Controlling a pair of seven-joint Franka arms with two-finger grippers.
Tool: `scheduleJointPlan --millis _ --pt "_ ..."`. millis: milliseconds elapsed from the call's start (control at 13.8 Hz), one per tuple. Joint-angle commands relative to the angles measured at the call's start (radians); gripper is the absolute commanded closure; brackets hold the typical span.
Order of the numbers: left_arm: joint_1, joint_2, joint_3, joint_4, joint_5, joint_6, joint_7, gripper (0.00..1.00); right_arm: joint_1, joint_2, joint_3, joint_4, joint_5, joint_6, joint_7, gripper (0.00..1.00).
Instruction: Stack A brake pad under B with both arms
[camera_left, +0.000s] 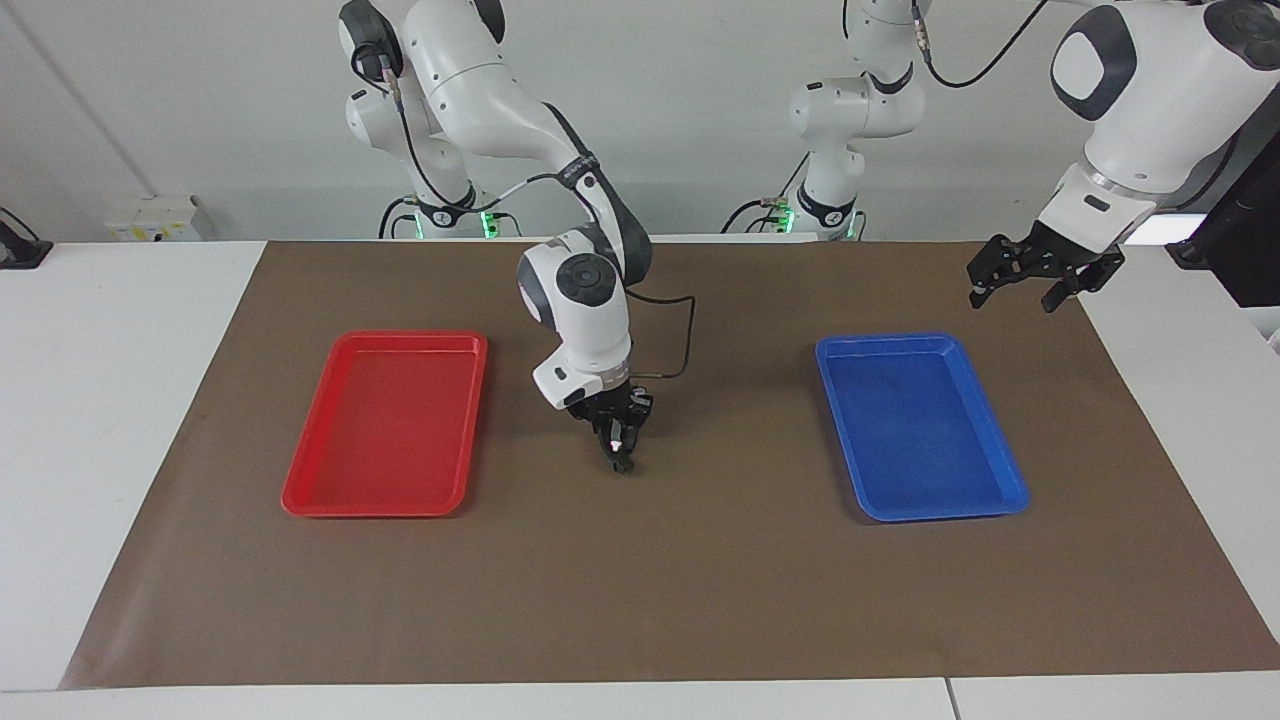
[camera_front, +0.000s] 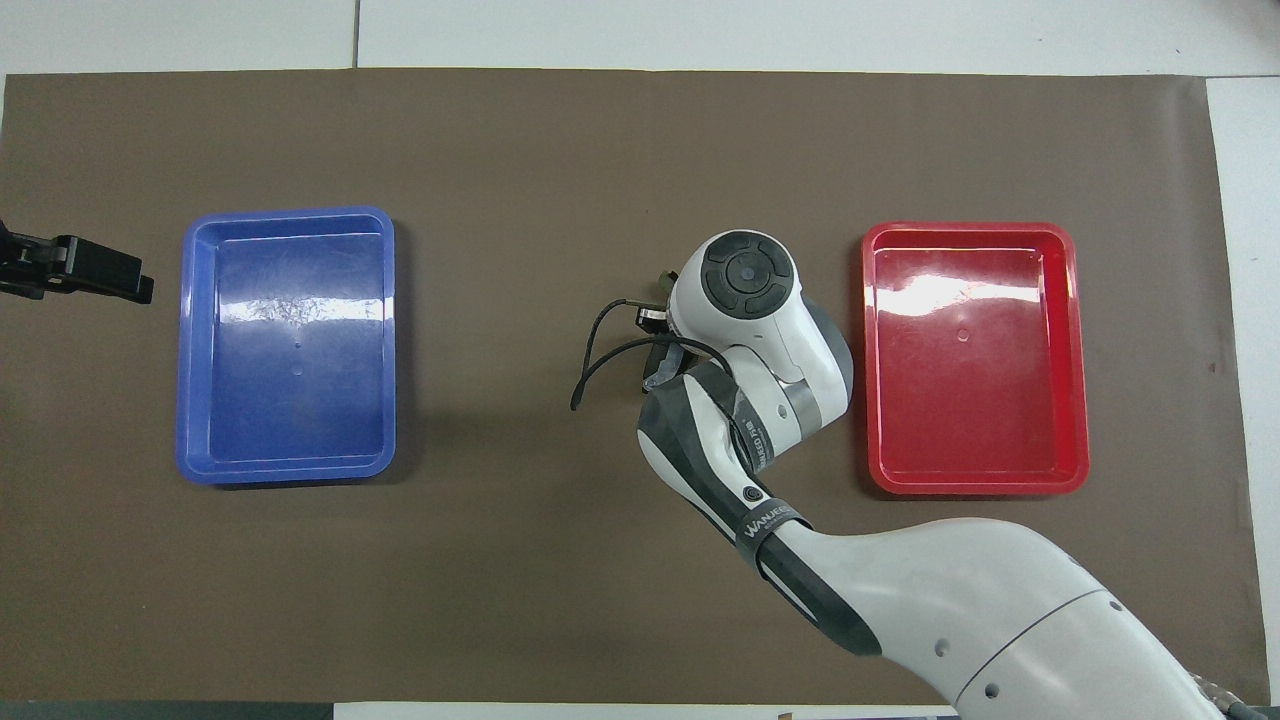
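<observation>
Item 1. Brown paper-like mat (camera_left: 700, 580) (camera_front: 600, 150), lying flat across the white table (camera_left: 120, 400) and covering most of it.

Item 2. Red rectangular plastic tray (camera_left: 410, 338) (camera_front: 965, 228), sitting on the mat toward the right arm's end of the table. Its inside is showing only bare red plastic.

Item 3. Blue rectangular plastic tray (camera_left: 890, 340) (camera_front: 285, 213), sitting on the mat toward the left arm's end, well apart from the red tray. Its inside is showing only bare blue plastic.

Item 4. Right gripper (camera_left: 620, 455), reaching down to the mat between the two trays, somewhat closer to the red one. In the overhead view the arm's white wrist is covering it. How far the grip is open cannot be told.

Item 5. Small dark shape (camera_left: 624, 464), showing at the tips of the right gripper, at or just above the mat. It is too small and too hidden to identify.

Item 6. A brake pad and B: neither is showing plainly in either view. If they are at the right gripper, the gripper and wrist are hiding them. Which lies under which cannot be told.

Item 7. Left gripper (camera_left: 1012, 298) (camera_front: 100, 275), waiting in the air over the mat's edge beside the blue tray, at the left arm's end of the table. Its black fingers are standing spread apart and are holding nothing.
</observation>
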Motion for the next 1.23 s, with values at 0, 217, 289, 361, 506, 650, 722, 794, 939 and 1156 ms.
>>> scheduleJointPlan --millis 0,217,289,361,506,650,722,794,939,1156 --pt "-0.021 -0.061 0.042 -0.059 -0.001 -0.032 0.017 0.01 0.004 -0.014 0.0 -0.025 -0.007 0.03 0.003 0.86" --pt "-0.041 -0.064 0.061 -0.057 0.001 -0.028 0.003 0.01 0.006 -0.014 -0.001 -0.024 -0.005 0.036 0.008 0.0" --pt "-0.028 -0.059 0.056 -0.057 0.001 -0.015 0.004 0.01 0.007 -0.014 -0.001 -0.019 -0.005 0.03 0.009 0.0" --pt "-0.027 -0.055 0.056 -0.056 0.001 -0.011 0.006 0.01 0.007 -0.016 -0.001 -0.008 -0.005 0.011 0.011 0.0" --pt "-0.029 -0.056 0.058 -0.062 0.001 -0.024 0.003 0.01 0.001 -0.025 -0.007 0.041 -0.01 -0.038 0.012 0.0" --pt "-0.031 -0.059 0.058 -0.062 0.001 -0.043 0.003 0.01 -0.037 -0.084 -0.015 0.05 -0.025 -0.082 -0.004 0.0" --pt "-0.027 -0.059 0.058 -0.062 0.001 -0.04 0.004 0.01 -0.071 -0.118 -0.012 0.047 -0.049 -0.104 -0.012 0.0" --pt "-0.027 -0.058 0.059 -0.062 0.001 -0.031 0.003 0.01 -0.107 -0.167 -0.009 0.039 -0.069 -0.14 -0.049 0.0" --pt "-0.027 -0.058 0.059 -0.06 0.001 -0.035 0.003 0.01 -0.183 -0.239 -0.007 0.036 -0.07 -0.229 -0.18 0.0" --pt "-0.027 -0.058 0.059 -0.06 0.001 -0.032 0.003 0.01 -0.267 -0.316 -0.007 0.021 -0.068 -0.378 -0.279 0.0"
